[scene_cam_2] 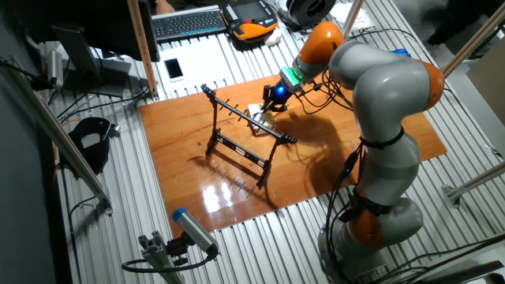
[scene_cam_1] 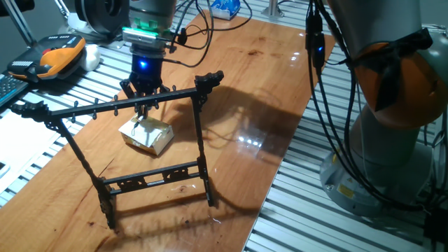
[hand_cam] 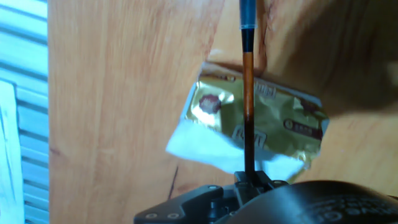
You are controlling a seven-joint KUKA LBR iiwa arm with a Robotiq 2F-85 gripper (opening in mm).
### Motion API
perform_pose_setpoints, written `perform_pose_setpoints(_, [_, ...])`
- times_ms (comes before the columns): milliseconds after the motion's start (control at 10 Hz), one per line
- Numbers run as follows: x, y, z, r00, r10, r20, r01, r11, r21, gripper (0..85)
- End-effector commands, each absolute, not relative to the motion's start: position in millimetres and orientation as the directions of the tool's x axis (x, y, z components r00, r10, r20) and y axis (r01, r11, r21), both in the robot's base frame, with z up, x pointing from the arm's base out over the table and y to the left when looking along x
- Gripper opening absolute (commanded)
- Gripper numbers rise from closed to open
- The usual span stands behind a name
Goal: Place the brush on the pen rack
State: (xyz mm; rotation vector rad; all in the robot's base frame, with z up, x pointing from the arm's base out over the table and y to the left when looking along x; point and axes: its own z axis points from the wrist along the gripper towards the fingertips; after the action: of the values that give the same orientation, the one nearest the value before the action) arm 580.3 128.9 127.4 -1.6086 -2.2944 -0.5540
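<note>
The black pen rack point(scene_cam_1: 140, 143) stands on the wooden bench point(scene_cam_1: 266, 91). Just behind its top bar, the fingers point(scene_cam_1: 145, 105) pinch the thin brush point(hand_cam: 248, 93), which hangs above a small gold box point(scene_cam_1: 146, 135).

Gripper point(scene_cam_1: 145, 93) lowered just behind pen rack point(scene_cam_1: 129, 105) top bar, small tan box point(scene_cam_1: 147, 134) on wooden table point(scene_cam_1: 280, 77) below it, rack upright on two legs.
</note>
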Motion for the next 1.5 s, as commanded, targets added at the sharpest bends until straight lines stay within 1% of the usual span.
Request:
perform_pose_setpoints(0, [580, 134, 131, -0.342, 0.836, 0.429, 0.939, 0.315, 0.135, 0.0])
perform_pose_setpoints(100, [578, 138, 135, -0.346, 0.841, 0.415, 0.938, 0.324, 0.126, 0.0])
perform_pose_setpoints(300, [575, 138, 142, -0.364, 0.832, 0.42, 0.931, 0.338, 0.138, 0.0])
perform_pose_setpoints(600, [573, 141, 145, -0.381, 0.828, 0.412, 0.924, 0.352, 0.147, 0.0])
perform_pose_setpoints(800, [572, 142, 147, -0.406, 0.835, 0.371, 0.914, 0.381, 0.143, 0.0])
perform_pose_setpoints(900, [574, 143, 146, -0.41, 0.836, 0.365, 0.912, 0.386, 0.142, 0.0])
perform_pose_setpoints(1400, [574, 144, 146, -0.416, 0.825, 0.382, 0.909, 0.392, 0.142, 0.0])
